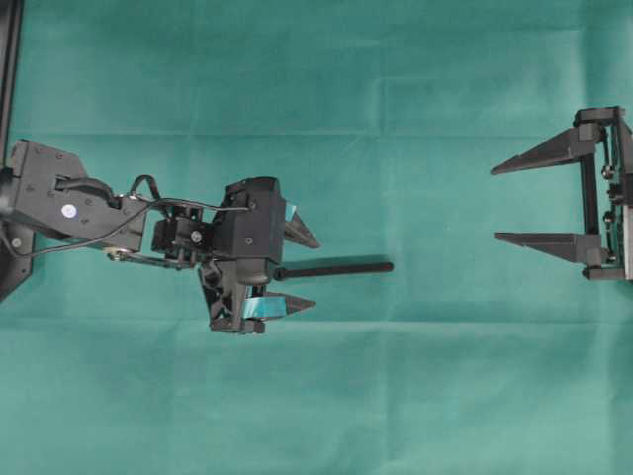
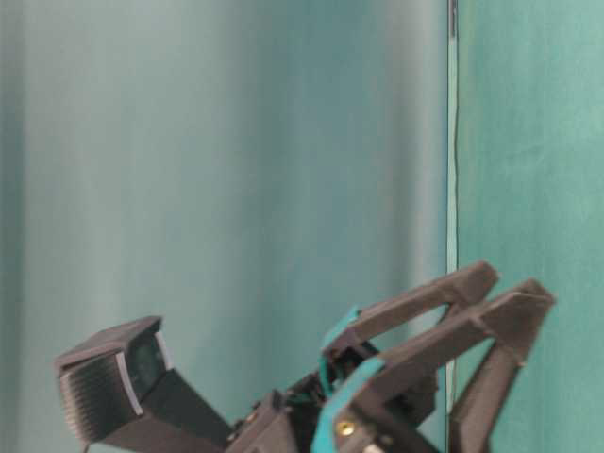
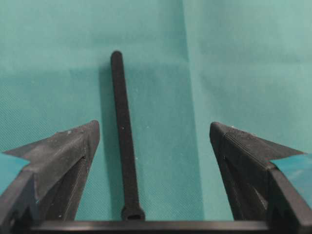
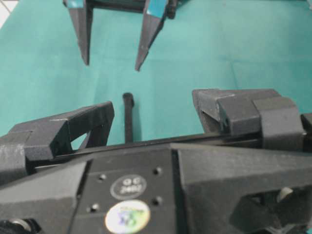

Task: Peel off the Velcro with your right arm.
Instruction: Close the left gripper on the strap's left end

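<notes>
Both the left hand point(image 1: 309, 269) and the right hand point(image 1: 495, 203) gape wide, empty; the Velcro point(image 1: 336, 268) lies flat on the counter point(image 1: 415, 396); a wrist sticker point(image 4: 127, 218) is possibly printed, unreadable.

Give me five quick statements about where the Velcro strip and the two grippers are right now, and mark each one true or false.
1. The Velcro lies flat on the green cloth. True.
2. The right gripper is clamped on the strip. False: its jaws stand open, well clear of the strip's rounded end.
3. The left gripper has teal tape on its fingers. True.
4. In the left wrist view the strip runs between the two open fingers, touching neither. True.
5. The strip lies crosswise to the line between the two grippers. False: it runs along that line, its rounded end pointing toward the right gripper.
</notes>
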Action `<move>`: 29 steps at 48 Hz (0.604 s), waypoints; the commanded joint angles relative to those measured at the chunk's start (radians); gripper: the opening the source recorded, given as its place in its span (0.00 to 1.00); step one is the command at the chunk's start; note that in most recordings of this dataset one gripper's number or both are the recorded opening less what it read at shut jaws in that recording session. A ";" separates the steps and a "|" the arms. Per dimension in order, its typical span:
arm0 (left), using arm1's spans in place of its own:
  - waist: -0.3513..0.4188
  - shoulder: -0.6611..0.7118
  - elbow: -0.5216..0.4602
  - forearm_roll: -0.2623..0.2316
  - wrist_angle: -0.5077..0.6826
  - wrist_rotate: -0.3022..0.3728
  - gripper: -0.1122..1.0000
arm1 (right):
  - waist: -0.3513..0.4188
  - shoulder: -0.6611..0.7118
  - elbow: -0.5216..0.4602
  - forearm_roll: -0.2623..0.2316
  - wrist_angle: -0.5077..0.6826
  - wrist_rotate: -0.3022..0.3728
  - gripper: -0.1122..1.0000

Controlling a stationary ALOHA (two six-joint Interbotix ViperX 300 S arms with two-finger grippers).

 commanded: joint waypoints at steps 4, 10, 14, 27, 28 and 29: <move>-0.006 0.023 -0.020 -0.003 -0.043 -0.018 0.91 | 0.000 0.011 -0.018 -0.002 -0.006 -0.005 0.91; -0.006 0.072 -0.017 -0.003 -0.084 -0.041 0.91 | 0.000 0.014 -0.018 -0.002 -0.008 -0.005 0.91; -0.003 0.106 -0.020 -0.003 -0.097 -0.049 0.91 | 0.000 0.014 -0.018 0.000 -0.008 -0.005 0.91; 0.026 0.193 -0.026 -0.002 -0.121 -0.049 0.91 | 0.000 0.014 -0.017 -0.002 -0.008 -0.005 0.91; 0.028 0.196 -0.025 -0.003 -0.126 -0.049 0.91 | 0.000 0.014 -0.017 -0.002 -0.008 -0.003 0.91; 0.029 0.199 -0.023 -0.002 -0.130 -0.049 0.91 | 0.000 0.014 -0.017 0.000 -0.008 -0.003 0.91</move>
